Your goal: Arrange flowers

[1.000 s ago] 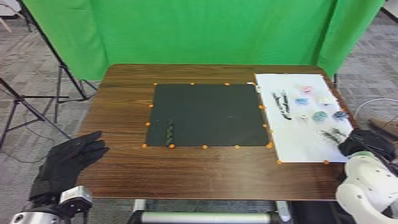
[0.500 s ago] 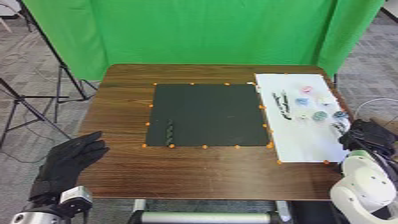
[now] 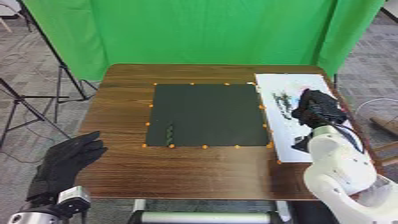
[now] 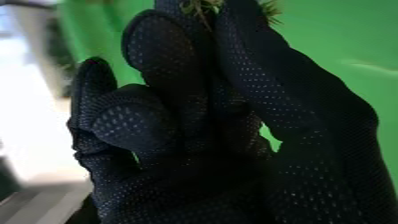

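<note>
Green sprig [image 4: 270, 11] at fingertips of right hand [image 3: 318, 107], pinched between thumb and fingers, tufts poking out.

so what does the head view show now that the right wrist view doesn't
From the head view: the left hand, the black mat with a twisted dark green piece on it, and the white sheet. From the right wrist view: green foliage at the right hand's fingertips. Common to both: the right hand and the green curtain.

Right hand [image 3: 317, 107] pinched, left hand [image 3: 64, 162] relaxed.
</note>
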`<state>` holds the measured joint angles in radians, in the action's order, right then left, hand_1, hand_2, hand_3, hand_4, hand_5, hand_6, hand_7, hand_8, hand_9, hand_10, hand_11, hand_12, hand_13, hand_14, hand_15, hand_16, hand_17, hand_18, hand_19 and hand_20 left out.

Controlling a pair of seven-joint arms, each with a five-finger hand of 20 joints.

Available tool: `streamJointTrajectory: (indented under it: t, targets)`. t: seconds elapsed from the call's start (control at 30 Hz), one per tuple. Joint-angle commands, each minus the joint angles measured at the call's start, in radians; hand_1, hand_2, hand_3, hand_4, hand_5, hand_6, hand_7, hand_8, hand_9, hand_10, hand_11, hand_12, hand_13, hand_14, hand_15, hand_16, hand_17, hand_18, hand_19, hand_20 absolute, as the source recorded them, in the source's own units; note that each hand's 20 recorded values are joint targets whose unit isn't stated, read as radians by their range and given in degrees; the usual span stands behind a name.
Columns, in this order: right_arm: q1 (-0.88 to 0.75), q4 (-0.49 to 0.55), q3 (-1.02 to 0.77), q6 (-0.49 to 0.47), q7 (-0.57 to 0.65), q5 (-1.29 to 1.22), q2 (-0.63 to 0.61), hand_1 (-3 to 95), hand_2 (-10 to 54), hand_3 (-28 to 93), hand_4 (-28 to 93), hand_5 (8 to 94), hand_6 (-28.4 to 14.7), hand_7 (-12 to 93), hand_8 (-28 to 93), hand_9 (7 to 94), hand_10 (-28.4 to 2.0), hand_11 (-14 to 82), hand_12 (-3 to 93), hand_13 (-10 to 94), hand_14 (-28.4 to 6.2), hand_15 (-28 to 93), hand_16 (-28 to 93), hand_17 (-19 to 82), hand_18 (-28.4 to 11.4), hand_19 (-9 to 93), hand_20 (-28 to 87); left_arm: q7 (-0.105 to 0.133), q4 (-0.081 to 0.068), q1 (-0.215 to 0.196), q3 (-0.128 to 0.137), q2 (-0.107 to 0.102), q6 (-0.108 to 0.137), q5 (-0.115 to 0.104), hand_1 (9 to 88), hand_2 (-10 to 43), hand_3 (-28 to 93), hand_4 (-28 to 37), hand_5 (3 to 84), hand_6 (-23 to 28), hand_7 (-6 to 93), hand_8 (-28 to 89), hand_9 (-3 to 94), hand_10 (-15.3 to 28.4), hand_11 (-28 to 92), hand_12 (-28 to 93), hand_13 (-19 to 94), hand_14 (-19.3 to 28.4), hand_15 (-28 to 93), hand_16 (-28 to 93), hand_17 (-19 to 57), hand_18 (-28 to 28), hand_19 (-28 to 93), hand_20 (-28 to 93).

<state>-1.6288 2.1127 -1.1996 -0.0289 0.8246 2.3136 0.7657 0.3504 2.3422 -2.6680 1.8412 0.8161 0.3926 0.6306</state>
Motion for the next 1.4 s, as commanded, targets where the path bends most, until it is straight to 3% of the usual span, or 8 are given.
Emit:
streamJointTrajectory:
  t: [0.03,0.07,0.3,0.33,0.5,0.73,0.9,1.4]
  targets:
    - [0.248,-0.058,0.269,-0.115,-0.044,-0.016,0.141,54.7,-8.4,75,-28,88.3,-4.4,17,13,84.0,-14.4,42.1,34.4,75,-13.0,77,27,30,-28.4,88,21,-0.027,0.011,-0.001,-0.002,0.005,0.003,0.008,28.3,7.4,79,-12.4,48.6,15.7,13.4,-8,40.4,23.5,39,10,30,28.4,64,-14,-7.7,22.5,59,26]
    - [0.259,-0.069,0.294,-0.124,-0.044,-0.008,0.156,54.7,-8.4,75,-28,88.3,-4.4,17,13,84.0,-14.5,42.1,34.4,75,-13.0,77,27,30,-28.4,88,21,-0.041,0.01,0.007,-0.002,0.009,-0.005,0.015,28.4,7.5,79,-12.5,48.6,15.7,13.4,-8,40.4,23.6,39,10,30,28.4,64,-14,-7.7,22.5,59,26]
    - [0.334,-0.167,0.432,-0.21,-0.047,0.028,0.271,54.7,-8.2,75,-28,88.3,-4.4,16,13,84.1,-14.7,42.3,34.2,75,-13.1,77,27,30,-28.4,89,21,-0.047,0.013,-0.005,0.007,0.025,-0.006,0.022,28.5,7.3,79,-12.3,48.8,16.0,13.2,-8,40.4,23.9,39,10,30,28.4,64,-14,-7.7,22.5,59,26]
    - [0.339,-0.177,0.441,-0.224,-0.046,0.033,0.284,54.8,-8.2,75,-28,88.3,-4.4,16,13,84.1,-14.7,42.4,34.1,75,-13.1,77,27,30,-28.4,89,20,-0.038,0.013,-0.011,0.009,0.011,0.0,0.012,28.6,7.4,79,-12.4,48.8,16.0,13.2,-8,40.3,23.9,39,10,30,28.4,64,-14,-7.7,22.5,59,26]
    - [0.365,-0.228,0.48,-0.267,-0.037,0.03,0.324,54.6,-8.2,75,-28,88.4,-4.4,16,13,84.2,-14.7,42.4,33.8,75,-13.1,77,27,30,-28.4,89,20,-0.022,0.015,-0.017,0.013,-0.012,0.013,-0.003,28.9,7.2,79,-12.2,48.9,16.2,12.7,-7,40.2,24.1,39,10,30,28.4,64,-14,-7.8,22.5,59,26]
    - [0.383,-0.268,0.512,-0.326,-0.032,0.043,0.367,54.0,-8.2,75,-27,88.6,-4.2,16,13,84.8,-14.9,42.8,32.5,75,-13.2,77,27,30,-28.4,89,20,-0.054,0.014,0.001,0.018,0.006,-0.004,0.016,28.9,7.1,79,-12.0,48.9,16.3,12.3,-7,40.2,24.4,39,11,30,28.4,65,-14,-7.9,22.6,59,25]
    - [0.396,-0.271,0.53,-0.369,-0.032,0.033,0.397,53.0,-8.1,74,-26,89.0,-4.1,16,13,85.4,-15.2,43.5,30.5,76,-13.3,77,27,30,-28.4,89,19,-0.05,0.017,-0.005,0.023,0.007,-0.002,0.017,29.0,7.0,79,-12.0,49.1,16.4,12.0,-7,40.1,24.8,39,11,30,28.4,65,-15,-8.0,22.7,59,25]
    - [0.433,-0.313,0.55,-0.392,-0.023,0.04,0.448,47.7,-6.2,72,-25,89.8,-3.3,16,11,85.2,-15.4,44.5,28.6,76,-14.2,77,27,30,-28.4,89,19,-0.078,0.015,0.013,0.022,0.025,-0.019,0.038,29.4,6.7,79,-11.5,49.1,16.3,11.8,-6,40.1,25.1,38,11,29,28.4,65,-15,-8.2,22.8,60,25]
